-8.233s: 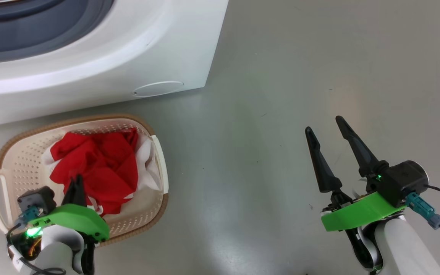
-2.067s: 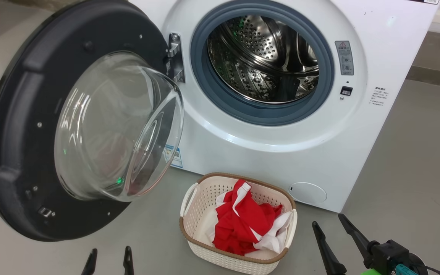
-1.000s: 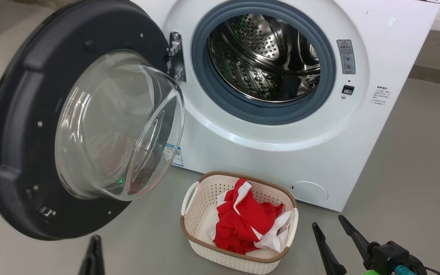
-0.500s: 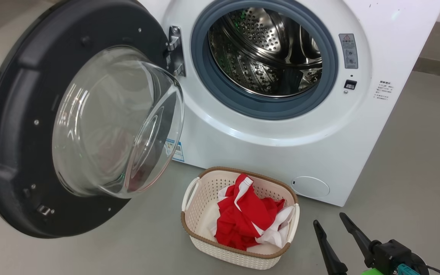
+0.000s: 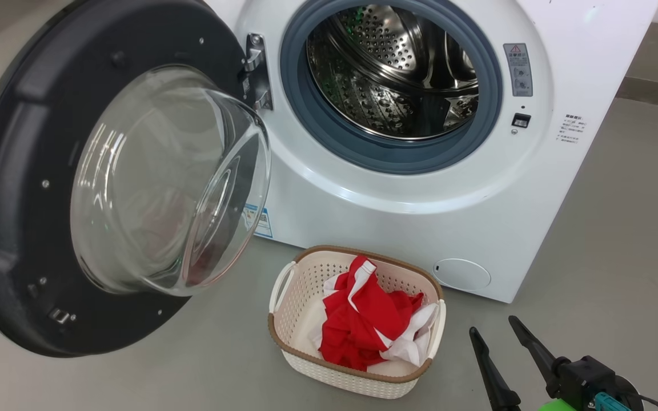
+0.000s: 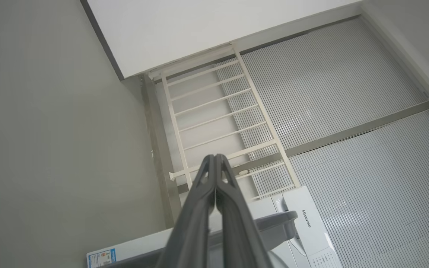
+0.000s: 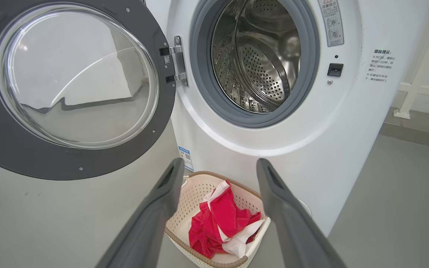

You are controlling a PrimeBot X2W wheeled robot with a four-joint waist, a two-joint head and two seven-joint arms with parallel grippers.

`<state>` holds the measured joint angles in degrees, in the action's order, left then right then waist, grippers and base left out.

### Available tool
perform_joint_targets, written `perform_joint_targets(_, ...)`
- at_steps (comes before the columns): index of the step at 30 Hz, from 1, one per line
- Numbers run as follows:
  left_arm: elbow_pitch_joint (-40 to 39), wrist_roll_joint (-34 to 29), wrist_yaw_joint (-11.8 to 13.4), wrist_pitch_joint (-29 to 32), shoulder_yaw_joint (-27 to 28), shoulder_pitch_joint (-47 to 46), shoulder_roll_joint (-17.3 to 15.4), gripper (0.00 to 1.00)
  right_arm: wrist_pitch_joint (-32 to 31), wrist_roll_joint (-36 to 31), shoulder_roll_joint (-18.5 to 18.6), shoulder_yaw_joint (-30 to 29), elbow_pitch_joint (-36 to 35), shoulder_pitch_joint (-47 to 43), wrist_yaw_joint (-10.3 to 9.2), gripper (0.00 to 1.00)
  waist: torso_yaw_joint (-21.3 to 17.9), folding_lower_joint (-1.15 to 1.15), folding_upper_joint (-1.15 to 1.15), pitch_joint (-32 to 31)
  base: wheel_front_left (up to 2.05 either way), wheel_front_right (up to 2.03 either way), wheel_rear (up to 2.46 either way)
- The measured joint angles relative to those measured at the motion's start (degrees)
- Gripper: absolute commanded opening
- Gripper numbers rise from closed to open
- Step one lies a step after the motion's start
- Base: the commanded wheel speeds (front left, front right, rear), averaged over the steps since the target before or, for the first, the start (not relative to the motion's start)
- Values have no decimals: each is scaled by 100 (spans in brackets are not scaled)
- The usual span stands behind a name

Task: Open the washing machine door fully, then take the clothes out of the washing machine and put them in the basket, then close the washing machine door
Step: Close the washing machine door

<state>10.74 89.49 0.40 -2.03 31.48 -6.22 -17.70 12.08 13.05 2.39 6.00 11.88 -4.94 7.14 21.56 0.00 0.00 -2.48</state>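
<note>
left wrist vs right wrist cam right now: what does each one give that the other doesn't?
Left wrist: the left pincer shut, fingers pressed together, aimed at a white railing and ribbed wall panels.
Right wrist: the right pincer open, its fingers either side of the basket holding the red clothes; the washing machine door swung open; the steel drum, no clothes seen inside.
Both: the washing machine, a small part in the left view, its front in the right.
</note>
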Motion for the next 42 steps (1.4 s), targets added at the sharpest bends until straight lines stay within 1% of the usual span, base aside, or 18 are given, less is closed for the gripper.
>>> perform_joint_targets(1, 281, 132, -1, 137, 21, -126, -96, 0, -1, 0, 0, -5, 0, 1, 0, 100, -10, 0, 0, 3, 0, 0, 0)
perform_joint_targets(3, 537, 157, -44, 302, 3, -231, -189, 0, -1, 0, 0, -9, -2, 1, 0, 100, -16, 0, 0, 7, 0, 0, 0)
perform_joint_targets(7, 967, 192, -52, 635, -168, -351, -339, 0, -8, 0, 0, -9, -4, 1, 0, 100, -18, 0, 0, 11, 0, 0, 0)
perform_joint_targets(11, 1239, 192, -94, 875, -372, -448, -363, 0, -26, 0, 0, -5, -7, 1, 0, 100, -22, 0, 0, 13, 0, 0, 0)
perform_joint_targets(14, 1478, 176, -105, 1151, -671, -598, -392, 0, -46, 0, 0, 15, -12, 2, 0, 100, -53, 0, 0, 19, 0, 0, 0)
perform_joint_targets(15, 1541, 177, -147, 1209, -734, -634, -394, 0, -52, 0, 0, 20, -12, 2, 0, 100, -65, 0, 0, 21, 0, 0, 0)
perform_joint_targets(23, 1960, 133, -254, 1513, -1053, -899, -394, 0, -58, 0, 0, 29, -33, 19, 0, 100, -199, 0, 0, 49, 0, 0, 0)
perform_joint_targets(28, 2129, 123, -309, 1675, -1171, -965, -396, 0, -62, -1, 0, 24, -43, 19, 0, 100, -265, 0, 0, 82, 0, 0, 0)
perform_joint_targets(31, 2175, 124, -399, 1825, -1200, -966, -415, 0, -82, -1, 1, 16, -56, 19, 0, 100, -284, 0, 0, 106, 0, 0, 0)
perform_joint_targets(34, 2160, 158, -405, 2039, -1226, -964, -453, 0, -83, -1, 1, 2, -62, 19, 0, 100, -284, 0, 0, 119, 0, 0, 0)
perform_joint_targets(39, 1989, 274, -457, 2457, -1246, -861, -516, 0, -83, -1, 0, -32, -85, 19, 0, 100, -264, 0, 0, 139, 0, 0, 0)
perform_joint_targets(42, 1772, 471, -506, 2730, -1237, -690, -521, 0, -83, -2, 0, -51, -94, 21, 0, 100, -251, 0, 0, 157, 0, 0, 0)
